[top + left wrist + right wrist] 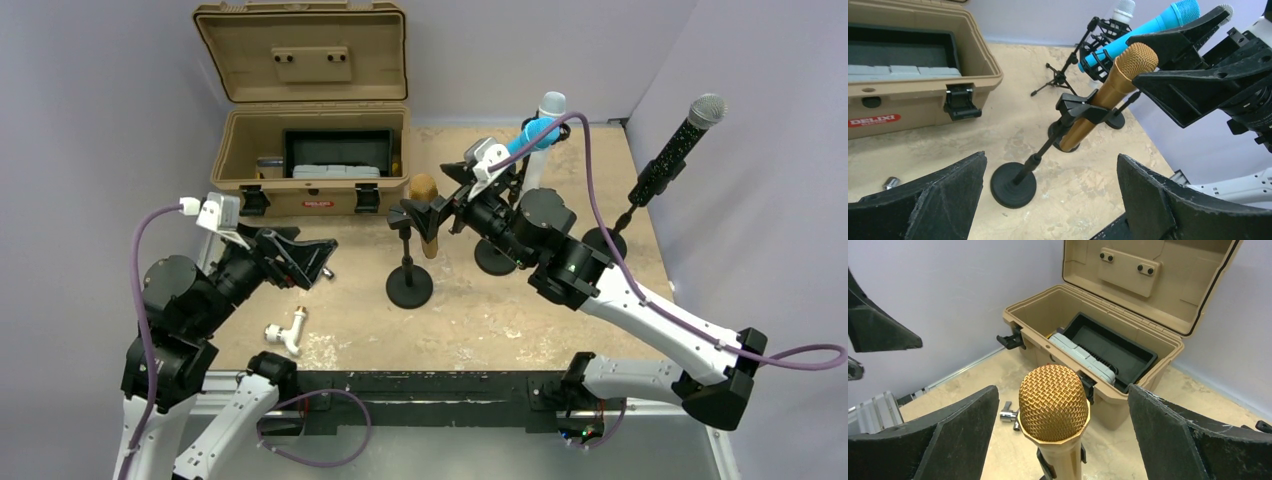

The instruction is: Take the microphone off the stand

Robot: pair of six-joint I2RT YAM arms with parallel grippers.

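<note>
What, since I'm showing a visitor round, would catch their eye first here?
The gold microphone, clipped in its stand mid-table, with the right pincer open around its head. At back left a tan case stands open; a blue microphone and a black microphone stand to the right.

Four microphones, four stands, one case, two arms.
</note>
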